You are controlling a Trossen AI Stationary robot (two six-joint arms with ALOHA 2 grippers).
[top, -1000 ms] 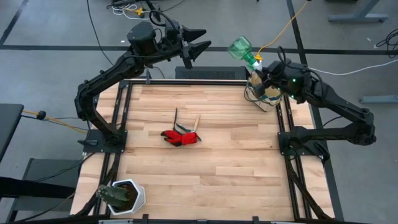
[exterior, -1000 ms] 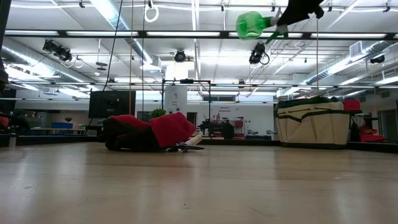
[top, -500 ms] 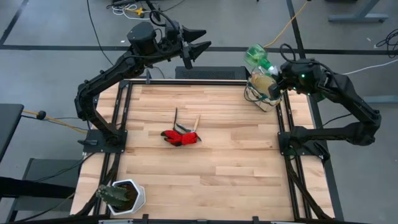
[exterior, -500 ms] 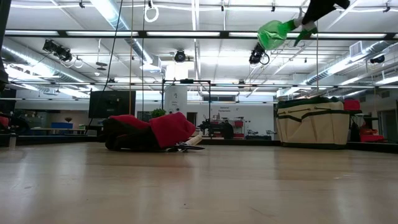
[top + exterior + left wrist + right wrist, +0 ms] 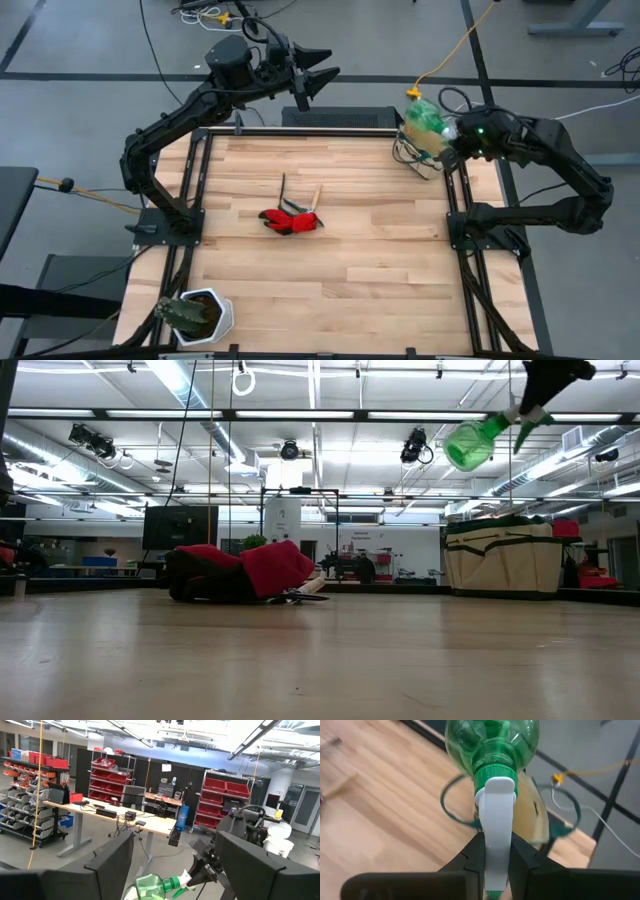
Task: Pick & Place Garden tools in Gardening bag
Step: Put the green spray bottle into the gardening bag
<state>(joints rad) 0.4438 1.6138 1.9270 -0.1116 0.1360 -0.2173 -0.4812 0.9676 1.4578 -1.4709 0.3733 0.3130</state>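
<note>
Right pincer point(image 5: 492, 862) clenched on the spray bottle point(image 5: 491, 745) by its white trigger neck; light, slick plastic; left pincer point(image 5: 318, 80) released.

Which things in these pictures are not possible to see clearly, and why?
- Inside of the gardening bag: high view, covered by the green watering bottle held in the right gripper.
- Wooden-handled tools: high view, too small to identify; low view, mostly hidden behind the red glove.
</note>
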